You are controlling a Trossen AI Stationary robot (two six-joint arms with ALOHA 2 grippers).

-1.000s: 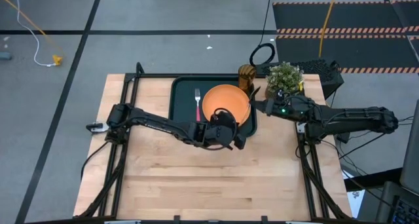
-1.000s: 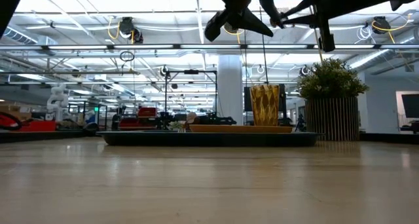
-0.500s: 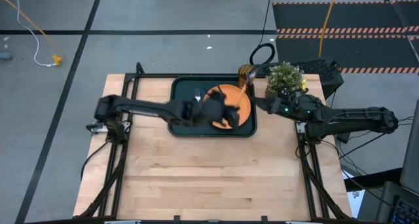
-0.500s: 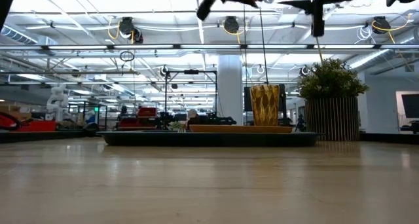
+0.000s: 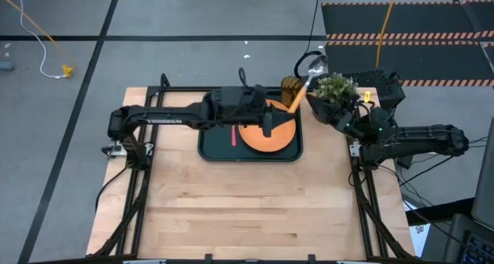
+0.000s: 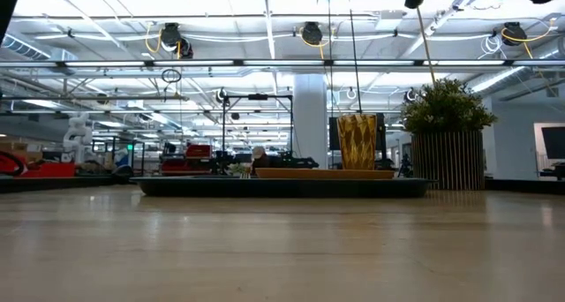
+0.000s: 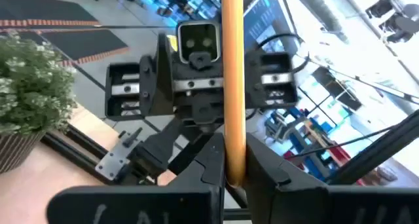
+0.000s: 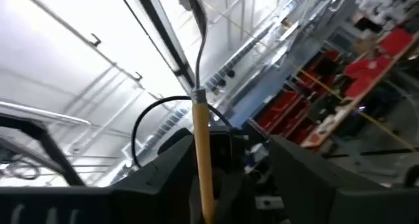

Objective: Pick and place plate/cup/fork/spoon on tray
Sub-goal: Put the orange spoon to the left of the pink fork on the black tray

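The spoon (image 5: 299, 96) is way up in the air, over the far right corner of the tray (image 5: 210, 148), bowl end up. Its orange handle is pinched low down in the left gripper's (image 7: 234, 175) narrow jaws. The cup (image 5: 289, 86) is right under it and the plant (image 5: 336, 86) just beside.

What worries me:
- It's only held by the tail of the handle, so any quick swing and I reckon it pivots or slips out.
- A drop from there lands on the cup or off the bench (image 5: 231, 210).
- The right gripper (image 5: 318, 100) sits face to face with the left one, jaws spread wide with the handle between them. If it closes off-centre, it could knock the spoon loose.

The left arm is stretched right across the tray, above the plate (image 5: 274, 137) and fork (image 5: 233, 136) that lie on it. The right arm is tucked in by the plant.
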